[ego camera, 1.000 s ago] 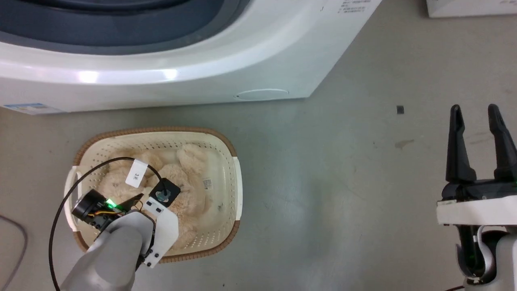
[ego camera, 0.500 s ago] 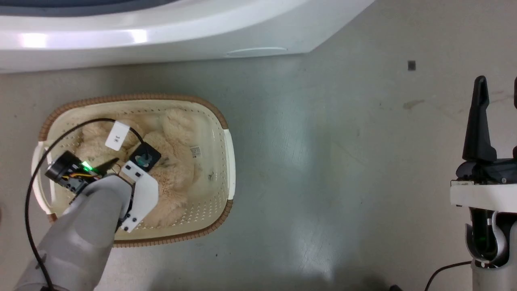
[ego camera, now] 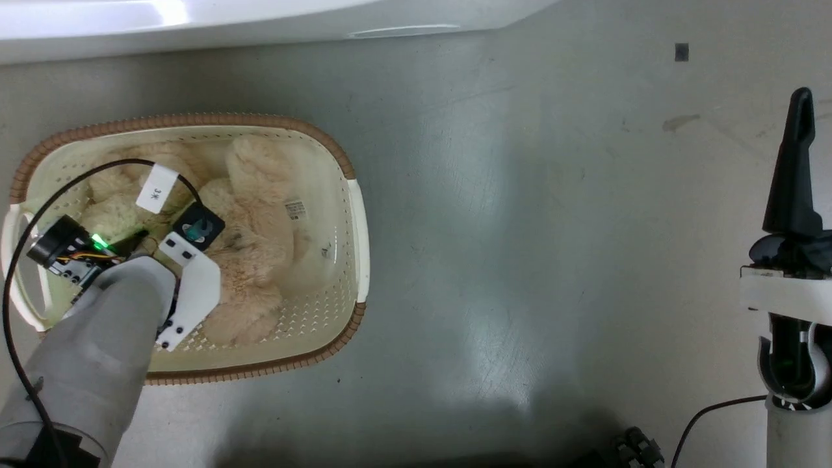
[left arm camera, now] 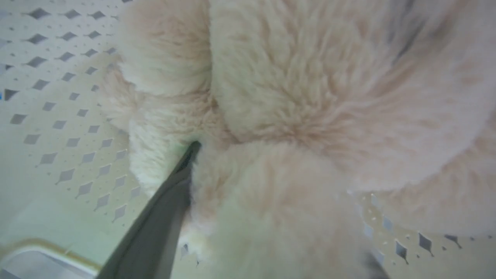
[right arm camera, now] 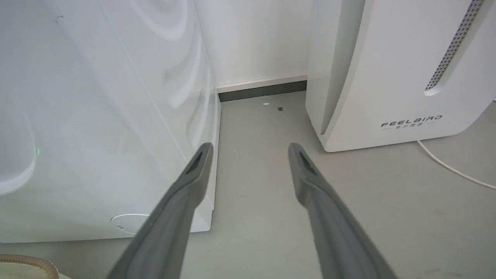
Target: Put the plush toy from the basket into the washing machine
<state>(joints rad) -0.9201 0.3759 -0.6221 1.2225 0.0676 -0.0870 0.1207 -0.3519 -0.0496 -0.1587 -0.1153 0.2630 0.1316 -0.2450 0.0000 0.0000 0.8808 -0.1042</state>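
The cream basket (ego camera: 195, 121) with a brown rim stands on the floor in front of the washing machine (ego camera: 195, 19). The fluffy beige plush toy (ego camera: 253, 214) lies inside it. My left arm reaches down into the basket over the toy's left part. In the left wrist view my left gripper (left arm camera: 248, 162) is open and pressed into the fur (left arm camera: 310, 97); one dark finger (left arm camera: 162, 217) shows, the other is buried. My right gripper (right arm camera: 250, 149) hangs open and empty over bare floor, beside the washing machine's white side (right arm camera: 97, 116); one of its fingers (ego camera: 794, 169) stands at the head view's right edge.
A white FEELBIRD appliance (right arm camera: 387, 77) stands at the wall right of the washer, with a white cable (right arm camera: 453, 170) on the floor. A black cable with a white tag (ego camera: 156, 192) loops over my left wrist. Bare grey floor (ego camera: 520, 227) lies between basket and right arm.
The head camera has tilted down, so the washer slid up mostly out of the picture and the basket shifted up and left. My left wrist stays over the toy. Both grippers remain open.
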